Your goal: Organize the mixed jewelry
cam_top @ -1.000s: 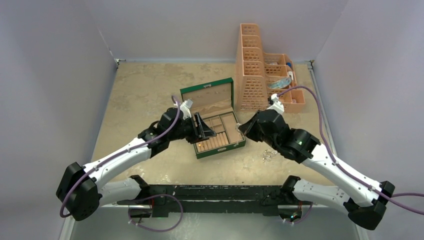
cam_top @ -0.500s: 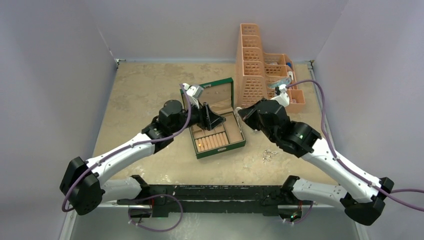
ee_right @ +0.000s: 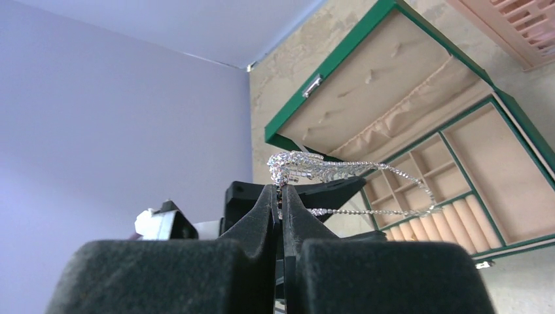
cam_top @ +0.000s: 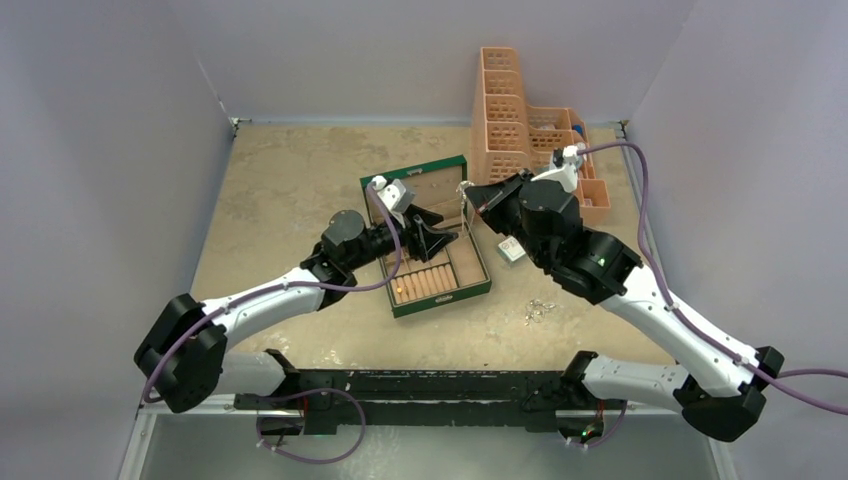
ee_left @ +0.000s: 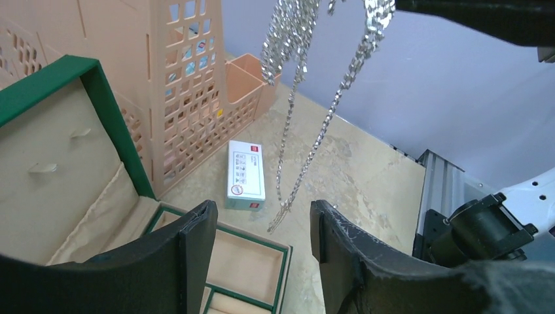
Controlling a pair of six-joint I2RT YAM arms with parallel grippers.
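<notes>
The mixed jewelry (cam_top: 540, 310) is in two places. A small silvery heap lies on the table (cam_top: 280, 190) just off the near right corner of the green box (cam_top: 440, 302), and one silvery chain (cam_top: 462, 207) hangs in the air over the box's open tray. A second ago the left gripper (cam_top: 430, 232) was lower above the tray and the right gripper (cam_top: 470, 192) hung lower above the box's right side. Both have since risen, the right one bringing the chain up with it. A white card box (cam_top: 511, 250) that the right arm had covered has come into sight (it lies flat just right of the green box, in front of the orange organizer (cam_top: 505, 130)).

By count there are one chain aloft, one heap, one green box, one card box, one organizer and two arms.

Only the right wrist view shows the grip: the right fingers (ee_right: 265, 209) are clenched together on the bunched top of the chain. Only the left wrist view shows the red print on the card box. It also shows the left pincer released, its fingers apart, with the chain's tip dangling in the gap and touching neither. Only the top view holds the heap.
</notes>
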